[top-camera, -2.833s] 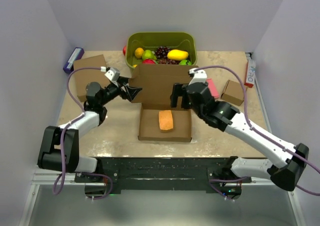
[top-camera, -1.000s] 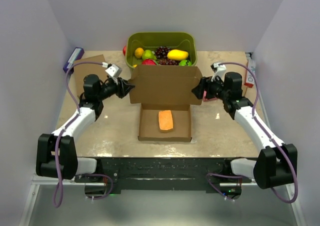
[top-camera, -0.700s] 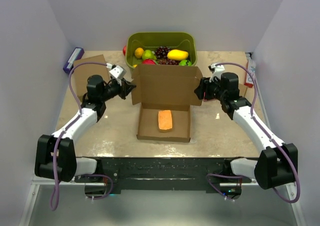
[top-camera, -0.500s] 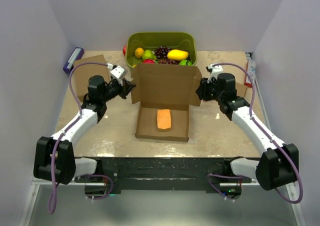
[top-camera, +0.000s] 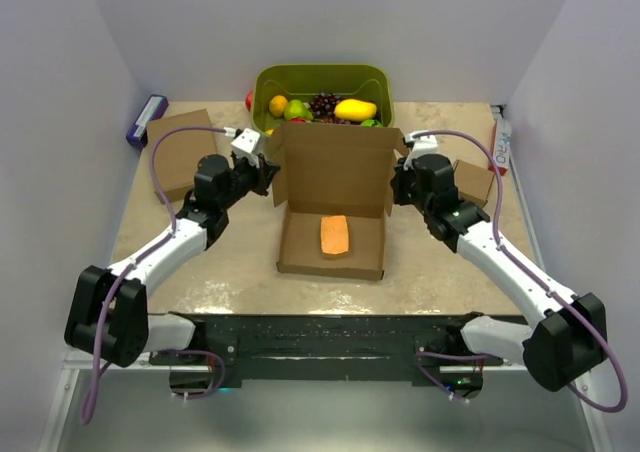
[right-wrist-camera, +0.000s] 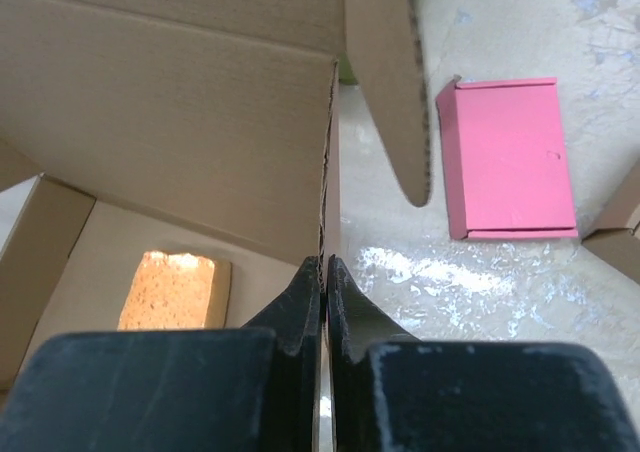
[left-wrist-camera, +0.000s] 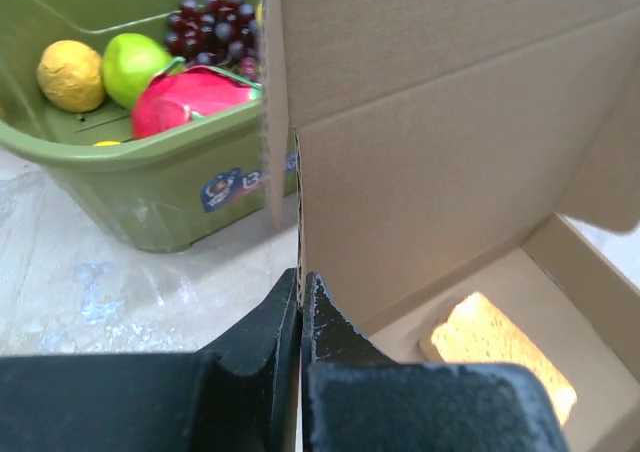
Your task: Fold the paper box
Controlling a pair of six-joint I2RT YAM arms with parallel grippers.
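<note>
1. The paper box [top-camera: 334, 177] sits at the centre of the desk [top-camera: 240, 267]. Its shallow tray lies flat in the lower middle of the top view. Its tall lid panel stands upright at the tray's far edge, and an orange block [top-camera: 334, 237] lies inside the tray.
2. The left end effector [top-camera: 270, 175] is clamped on the lid's left vertical edge. The left wrist view shows the cardboard pinched between its closed fingers [left-wrist-camera: 285, 312].
3. The right end effector [top-camera: 396, 184] is clamped in the same way on the lid's right edge, close to the rounded side flap [right-wrist-camera: 385, 82] that juts outward.
4. The step in hand looks like bringing the lid forward over the tray. To do it well, both arms should swing together about the hinge crease, so that the panel neither twists nor tears at the pinched edges.
5. The side flaps probably need to turn inward before the lid comes down, or they may catch on the tray walls.
6. Just behind the lid is a green bin [top-camera: 262, 84] of fruit. A flat cardboard sheet [top-camera: 178, 147] lies at upper left and a small cardboard cube [top-camera: 466, 184] at right. In the right wrist view a pink card [right-wrist-camera: 508, 157] lies on the desk beside the flap.
</note>
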